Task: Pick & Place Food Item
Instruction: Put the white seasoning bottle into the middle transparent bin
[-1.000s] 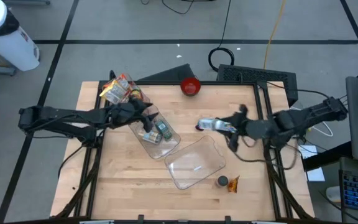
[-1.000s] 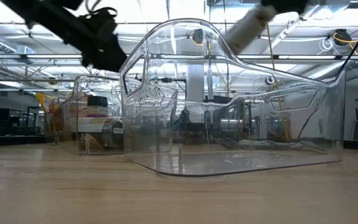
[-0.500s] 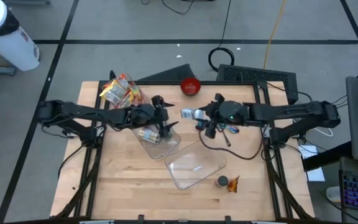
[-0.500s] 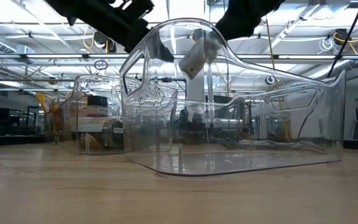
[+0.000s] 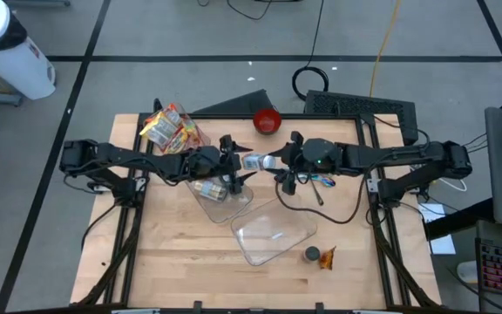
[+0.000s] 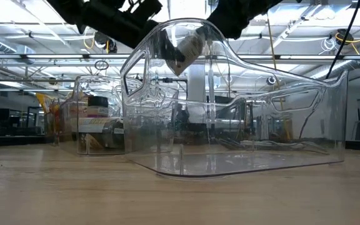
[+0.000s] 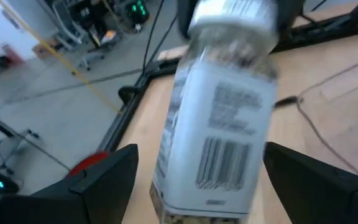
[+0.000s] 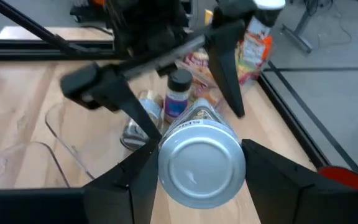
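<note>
The right gripper [image 5: 273, 163] holds a spice jar [image 5: 254, 162] by its silver-lidded end, its fingers closed on either side of the lid [image 8: 199, 165]. The jar is lifted off the table [image 5: 172, 262], lying roughly level and pointing toward the left arm. In the low view it hangs tilted, high above the tabletop [image 6: 186, 45].

The left gripper [image 5: 234, 163] meets it from the other side. Its fingers [image 7: 98, 177] are spread wide, one on each side of the jar's label [image 7: 219, 137], with clear gaps showing between them and the jar; it does not grip.

The left gripper hangs over the edge of a clear bin [image 5: 219, 194] left of the table's middle. That bin holds a few small items, among them a can [image 8: 143, 115] and a dark-capped bottle [image 8: 178, 93]. A second clear bin [image 5: 275, 228], lying nearer the front edge, has nothing visible in it.

A pile of snack bags [image 5: 168, 126] sits at the far left of the table, just behind the left arm. A red bowl [image 5: 267, 120] stands at the far edge, well apart from the jar. A small dark-capped jar [image 5: 312, 254] and an orange packet [image 5: 327, 256] lie side by side just beside the nearer bin. A black cable [image 5: 334, 218] trails from the right arm across the table.
</note>
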